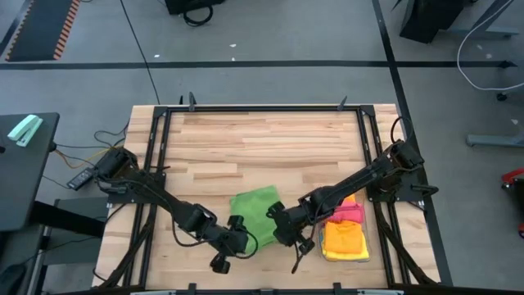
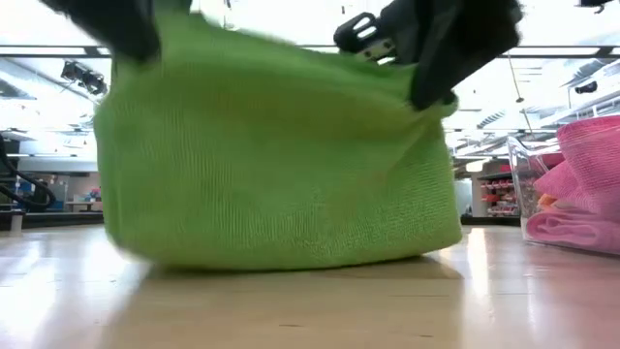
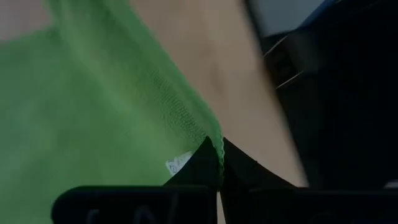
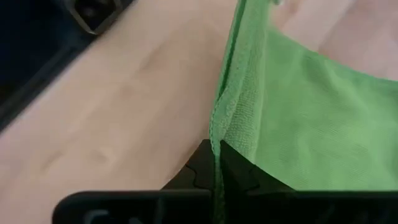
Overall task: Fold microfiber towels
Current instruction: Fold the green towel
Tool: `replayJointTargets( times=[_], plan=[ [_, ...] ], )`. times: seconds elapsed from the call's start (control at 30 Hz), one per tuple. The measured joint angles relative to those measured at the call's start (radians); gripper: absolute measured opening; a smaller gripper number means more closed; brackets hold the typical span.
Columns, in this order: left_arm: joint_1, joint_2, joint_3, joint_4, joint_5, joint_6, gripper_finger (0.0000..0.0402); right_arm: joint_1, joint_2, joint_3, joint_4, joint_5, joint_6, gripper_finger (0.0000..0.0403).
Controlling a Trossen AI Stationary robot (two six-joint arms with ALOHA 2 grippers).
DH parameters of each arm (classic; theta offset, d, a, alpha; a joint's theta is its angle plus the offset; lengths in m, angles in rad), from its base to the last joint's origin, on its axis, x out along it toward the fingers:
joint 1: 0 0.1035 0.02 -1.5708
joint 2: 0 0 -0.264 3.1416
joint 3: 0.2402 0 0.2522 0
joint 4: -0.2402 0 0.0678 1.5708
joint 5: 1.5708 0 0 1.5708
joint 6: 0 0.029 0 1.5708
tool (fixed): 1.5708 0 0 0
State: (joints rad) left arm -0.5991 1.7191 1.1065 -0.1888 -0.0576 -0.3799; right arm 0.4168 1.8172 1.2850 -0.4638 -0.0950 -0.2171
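A green microfiber towel (image 1: 255,211) is held up near the table's front edge between my two grippers, and its lower part (image 2: 291,254) rests on the wood. My left gripper (image 1: 239,235) is shut on the towel's near left corner. My right gripper (image 1: 281,223) is shut on its near right corner. In the low view the towel hangs as a broad sheet from both arms. Pink (image 1: 349,211), orange (image 1: 341,232) and yellow (image 1: 350,251) towels lie stacked at the right. My left gripper pinches the green towel's corner (image 3: 213,142) between its two fingers, next to a small white label (image 3: 178,163). The fingers slant down from the far left. The cloth hangs away below them, its lower part on the table. My right gripper pinches the towel's hemmed edge at the other upper corner (image 4: 219,138) between its two fingers, slanting down from the right. The hem is rolled over just in front of the fingertips. The towel hangs from the hold with its bottom on the table.
A clear plastic bin (image 2: 519,184) holds the pink towels (image 2: 581,179) at the right. A black metal frame (image 1: 262,107) runs round the wooden table top (image 1: 262,147), whose far half is bare wood.
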Motion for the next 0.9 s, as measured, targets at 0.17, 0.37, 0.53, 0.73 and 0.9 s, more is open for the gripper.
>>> replayJointTargets(
  times=[0.17, 0.37, 0.53, 0.73, 0.9],
  plan=[
    [0.001, 0.0, 0.0, -0.171, -0.129, -0.041, 0.0014, -0.069, 0.0, 0.001, -0.011, 0.016, -0.03, 0.0011],
    [0.009, 0.0, 0.001, -0.302, -0.252, -0.046, 0.0011, -0.157, 0.001, 0.001, -0.01, 0.016, -0.088, 0.0012],
    [0.046, 0.0, 0.001, -0.394, -0.306, -0.046, 0.0012, -0.227, 0.005, -0.04, 0.026, 0.015, -0.139, 0.0012],
    [0.099, 0.0, 0.0, -0.473, -0.308, -0.018, 0.0032, -0.295, 0.006, -0.048, 0.026, 0.016, -0.187, 0.0012],
    [0.139, 0.0, 0.0, -0.528, -0.313, 0.014, 0.0014, -0.338, 0.006, -0.048, 0.031, 0.016, -0.231, 0.0012]
  ],
)
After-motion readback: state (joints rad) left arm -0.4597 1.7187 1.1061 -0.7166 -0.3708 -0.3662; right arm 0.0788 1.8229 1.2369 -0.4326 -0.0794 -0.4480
